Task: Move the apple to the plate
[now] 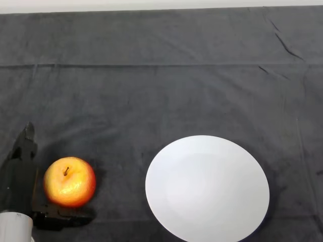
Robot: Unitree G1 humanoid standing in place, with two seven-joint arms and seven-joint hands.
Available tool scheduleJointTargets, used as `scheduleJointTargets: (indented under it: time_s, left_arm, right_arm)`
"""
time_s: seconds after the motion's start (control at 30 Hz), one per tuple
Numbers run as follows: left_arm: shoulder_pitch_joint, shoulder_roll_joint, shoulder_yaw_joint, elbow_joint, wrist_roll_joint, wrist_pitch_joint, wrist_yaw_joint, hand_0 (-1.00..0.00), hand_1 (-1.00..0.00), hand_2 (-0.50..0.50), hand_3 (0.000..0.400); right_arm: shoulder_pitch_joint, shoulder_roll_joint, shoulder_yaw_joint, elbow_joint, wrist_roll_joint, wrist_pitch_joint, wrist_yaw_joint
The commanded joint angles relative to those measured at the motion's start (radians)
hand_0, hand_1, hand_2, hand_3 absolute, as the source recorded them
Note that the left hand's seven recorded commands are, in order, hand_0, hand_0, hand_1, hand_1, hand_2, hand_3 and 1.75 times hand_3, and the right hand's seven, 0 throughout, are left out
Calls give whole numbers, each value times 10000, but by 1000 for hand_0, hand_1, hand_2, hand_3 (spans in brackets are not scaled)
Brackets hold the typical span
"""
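Left of the apple [69, 182], the hand's [20, 176] palm lies in view.

A red-and-yellow apple [69, 182] is seen upright, stem up, on the dark cloth [161, 85] at the lower left. It is not yet held by the black left hand [20, 176], whose fingers are extended along its left side while the thumb is laid beneath its near edge. A white plate [207, 187] is placed to the right, apart from the apple.
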Motion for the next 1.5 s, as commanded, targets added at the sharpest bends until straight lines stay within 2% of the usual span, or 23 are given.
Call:
scheduleJointTargets:
  time_s: [0.03, 0.07, 0.6, 1.07, 1.5]
  left_arm:
    - [-226, -83, -152, 445, 203, -136, -165, -1000, -914, -43, 400]
    - [-244, -94, -160, 461, 215, -125, -194, -1000, -1000, 0, 400]
    - [-426, -240, -91, 253, 402, -56, -495, -1000, -1000, 0, 400]
    - [-1216, -245, -219, -1449, 899, 1406, -833, -1000, -1000, 0, 400]
    - [-1951, -177, -876, -2192, 1587, 2026, -986, -1000, -1000, 0, 400]
  right_arm:
    - [477, -11, -41, -429, 309, 8, -24]
    - [478, -10, -41, -431, 309, 8, -24]
    - [483, -5, -38, -446, 310, 9, -30]
    - [478, -13, -40, -434, 312, 12, -28]
    - [465, -29, -46, -400, 317, 15, -19]
